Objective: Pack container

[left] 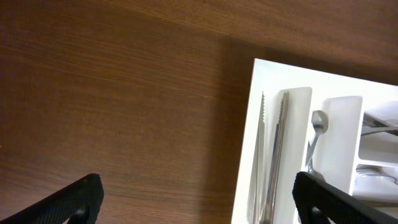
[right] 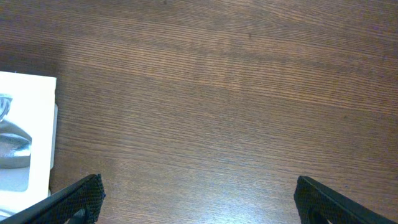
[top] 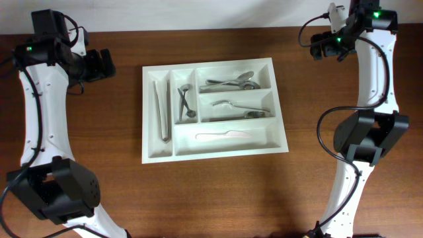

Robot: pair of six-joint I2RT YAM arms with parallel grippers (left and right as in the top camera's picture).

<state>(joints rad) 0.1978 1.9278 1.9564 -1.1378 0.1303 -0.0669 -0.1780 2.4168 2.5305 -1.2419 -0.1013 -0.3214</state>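
The white cutlery tray [top: 149, 112] lies in the middle of the wooden table. Its narrow upright compartments hold metal tongs [top: 162, 109] and small spoons [top: 185, 102]. Its long compartments hold spoons [top: 231, 81], forks [top: 239, 109] and a white plastic knife [top: 223, 135]. My left gripper [top: 106, 64] is open and empty, left of the tray's far left corner. The left wrist view shows the tray's edge [left: 245, 149], the tongs [left: 270, 162] and open jaws [left: 198, 202]. My right gripper [top: 318, 46] is open and empty, right of the tray's far right corner. Its jaws [right: 198, 199] hang over bare wood.
The tray's corner [right: 28, 81] and a spoon bowl [right: 12, 149] show at the left edge of the right wrist view. Both arm bases stand at the front left and front right of the table.
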